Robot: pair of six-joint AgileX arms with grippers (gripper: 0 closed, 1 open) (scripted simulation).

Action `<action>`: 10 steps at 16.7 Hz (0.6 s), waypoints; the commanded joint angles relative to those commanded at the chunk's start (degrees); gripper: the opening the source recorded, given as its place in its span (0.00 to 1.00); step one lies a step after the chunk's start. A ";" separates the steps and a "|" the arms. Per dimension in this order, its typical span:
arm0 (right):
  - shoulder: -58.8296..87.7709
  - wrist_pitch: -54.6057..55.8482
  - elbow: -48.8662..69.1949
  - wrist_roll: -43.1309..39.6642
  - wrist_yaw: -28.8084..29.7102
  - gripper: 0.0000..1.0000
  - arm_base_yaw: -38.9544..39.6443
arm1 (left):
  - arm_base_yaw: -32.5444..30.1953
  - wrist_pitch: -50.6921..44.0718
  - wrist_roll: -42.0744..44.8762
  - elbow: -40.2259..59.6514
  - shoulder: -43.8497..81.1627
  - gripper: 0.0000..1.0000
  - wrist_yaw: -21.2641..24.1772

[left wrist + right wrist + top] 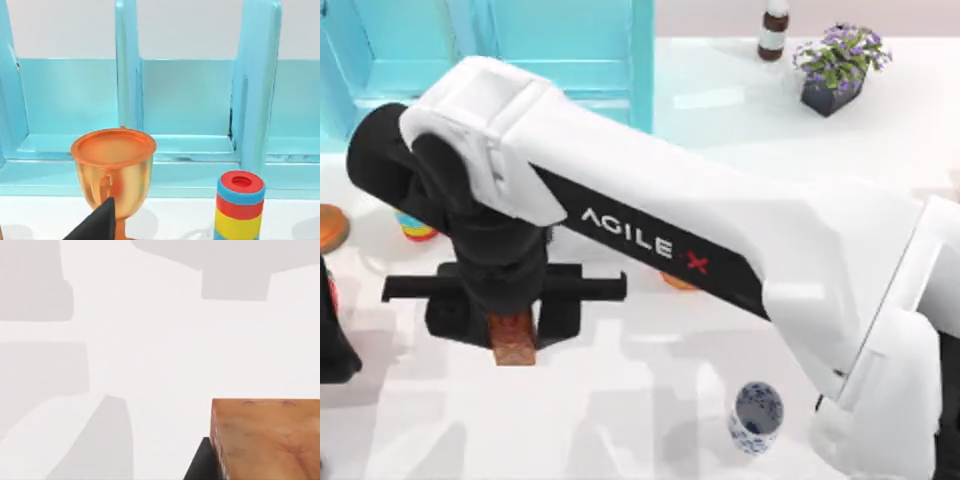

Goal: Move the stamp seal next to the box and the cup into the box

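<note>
On the far left of the table point(650, 420) we see our left claw point(330, 330) parked at the edge; we cannot tell how it stands. Its wrist view shows an orange goblet point(113, 167) and a striped cylinder point(240, 205) standing in front of the blue box point(187, 100), which has several compartments and sits at the far side of the table.

A little to the right, our right arm reaches across from the right side. Our right claw point(510, 335) hangs above the left part of the table, and it has the stamp seal point(513, 338) clamped between its black fingers; the reddish-brown block sticks out below them. In the right wrist view the stamp seal point(265, 437) appears over the bare white table.

Further right and nearer, the cup point(756, 416) stands upright on the table, outside the box. At the far right stand a brown bottle point(773, 30) and a potted plant point(838, 65).
</note>
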 joint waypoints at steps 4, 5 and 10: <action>-11.84 6.25 -18.23 -1.25 -0.24 0.00 -1.16 | 0.00 0.00 0.00 0.00 0.00 1.00 0.00; -14.47 7.64 -22.33 -1.53 -0.29 0.00 -1.41 | 0.00 0.00 0.00 0.00 0.00 1.00 0.00; -23.54 12.44 -36.29 -2.47 -0.49 0.00 -2.26 | 0.00 0.00 0.00 0.00 0.00 1.00 0.00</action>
